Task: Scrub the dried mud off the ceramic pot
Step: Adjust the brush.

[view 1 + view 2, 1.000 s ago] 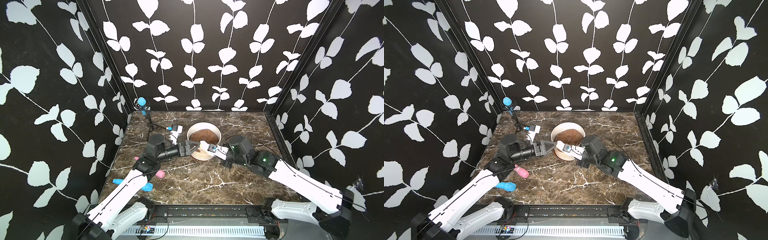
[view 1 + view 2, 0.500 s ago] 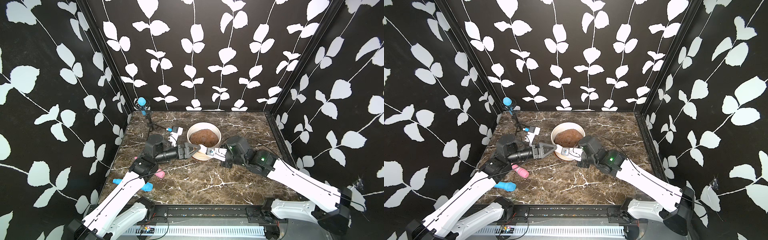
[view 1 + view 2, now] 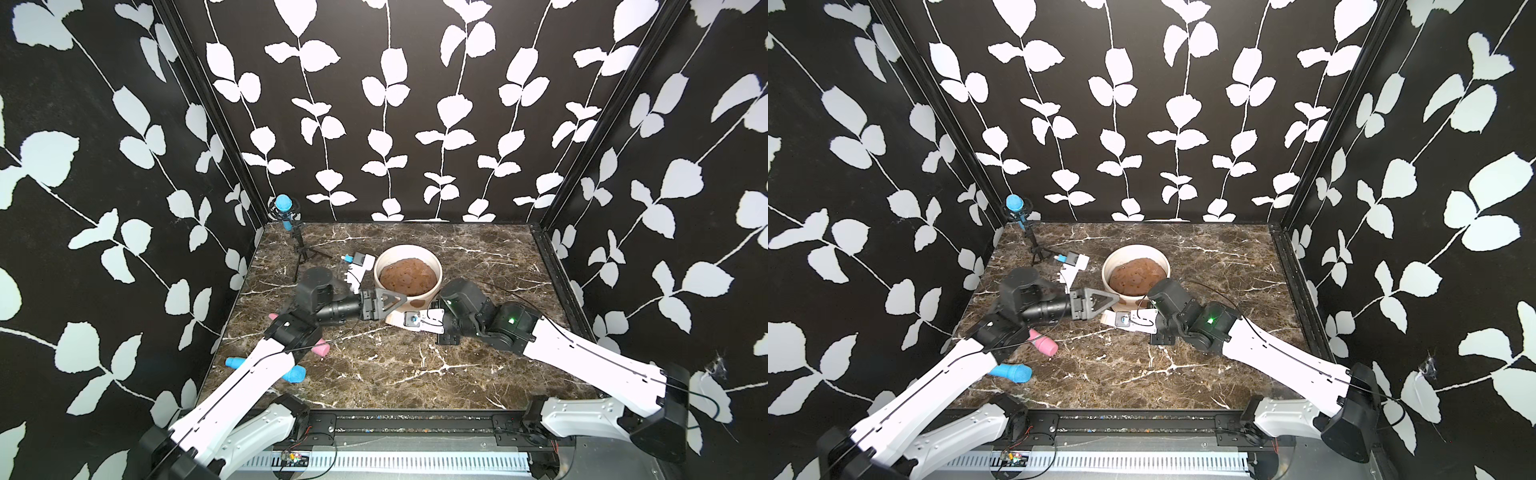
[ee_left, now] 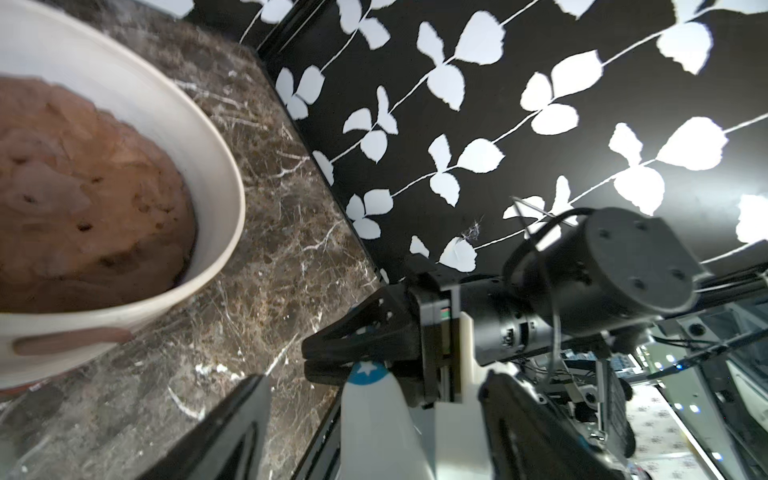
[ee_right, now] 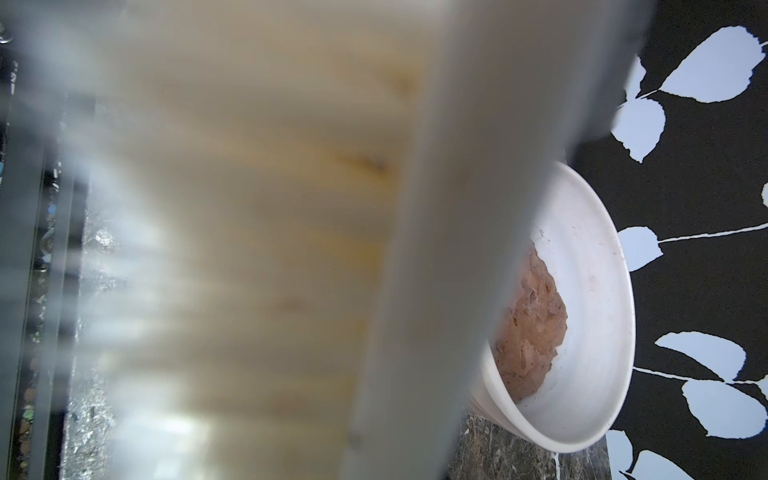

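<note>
Marble tabletop point(image 3: 415, 374) is bearing one cream-white ribbed ceramic pot point(image 3: 409, 253) centrally, apparently two reddish-brown dried mud patches point(image 3: 415, 303) dotting its near wall. Left gripper point(image 3: 395, 303) is gaping; right gripper point(image 4: 316, 359) is clamping one white brush point(image 3: 428, 326).

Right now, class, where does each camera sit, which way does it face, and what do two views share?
Both top views: high at the front, looking down at the ceramic pot; left arm and right arm show.
Left wrist: low beside the pot, facing the right gripper shut on a white tool; the open left gripper shows.
Right wrist: behind the blurred tool, facing the pot's soil.
Shared: all show the pot.
</note>
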### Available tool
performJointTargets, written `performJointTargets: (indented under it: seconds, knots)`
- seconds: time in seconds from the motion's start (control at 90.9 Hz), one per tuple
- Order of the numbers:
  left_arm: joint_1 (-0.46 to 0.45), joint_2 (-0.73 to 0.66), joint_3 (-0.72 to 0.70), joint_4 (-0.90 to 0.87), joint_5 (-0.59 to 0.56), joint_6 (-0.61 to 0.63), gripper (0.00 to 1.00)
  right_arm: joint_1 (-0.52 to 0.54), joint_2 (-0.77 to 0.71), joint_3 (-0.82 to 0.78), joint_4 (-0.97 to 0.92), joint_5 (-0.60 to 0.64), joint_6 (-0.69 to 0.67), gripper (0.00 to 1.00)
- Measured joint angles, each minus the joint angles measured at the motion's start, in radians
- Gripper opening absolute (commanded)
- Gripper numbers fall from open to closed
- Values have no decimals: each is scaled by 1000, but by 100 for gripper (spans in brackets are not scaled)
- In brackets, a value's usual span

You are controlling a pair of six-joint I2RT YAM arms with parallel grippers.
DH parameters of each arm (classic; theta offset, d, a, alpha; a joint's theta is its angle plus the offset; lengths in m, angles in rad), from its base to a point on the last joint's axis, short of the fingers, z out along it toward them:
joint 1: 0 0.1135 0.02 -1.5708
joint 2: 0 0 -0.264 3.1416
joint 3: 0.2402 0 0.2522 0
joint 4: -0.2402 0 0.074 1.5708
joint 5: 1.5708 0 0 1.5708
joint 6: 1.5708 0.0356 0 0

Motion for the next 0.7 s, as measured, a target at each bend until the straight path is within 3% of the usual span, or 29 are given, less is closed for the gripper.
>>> performJointTargets:
  seconds: [0.231,0.286,0.352,0.473,0.704]
  knots:
    - [-24,31,0,3,-3,14,55,0,0,0,10,-15,9,0]
    - [-25,19,0,4,-1,19,55,0,0,0,13,-14,12,0]
    - [-25,1,0,5,3,22,62,0,0,0,15,-13,19,0]
    - [-25,-25,-2,11,6,22,63,-3,0,0,14,-13,39,0]
    - [-23,-5,-11,45,14,2,53,-13,0,0,11,-39,87,0]
